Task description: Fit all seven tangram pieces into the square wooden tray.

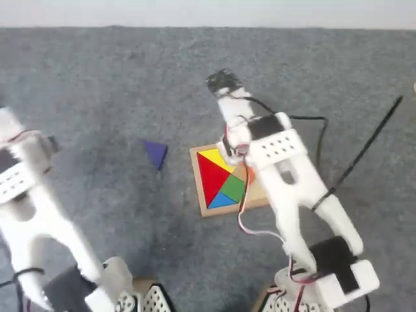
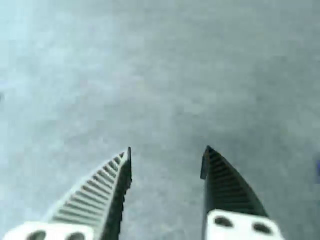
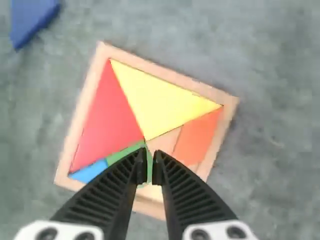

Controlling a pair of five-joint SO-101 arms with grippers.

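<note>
1. Right end effector [image 3: 147, 162]: fingers almost together, nothing visibly between them. It hangs just above the tray [image 3: 81, 105], over the green piece [image 3: 122, 155].
2. Left end effector [image 2: 167, 160]: fingers apart, empty, above the bare grey counter [image 2: 160, 75].
3. Seated in the tray: red triangle [image 3: 107, 120], yellow triangle [image 3: 155, 105], orange piece [image 3: 197, 137], green piece, light blue piece [image 3: 90, 171]. The count under the fingers is uncertain. A bare wood patch [image 3: 162, 142] remains beside the orange piece.
4. A dark blue piece [image 1: 156, 153] lies on the counter, well apart from the tray. Judgement: mostly done, and at least this piece is still to place.
</note>
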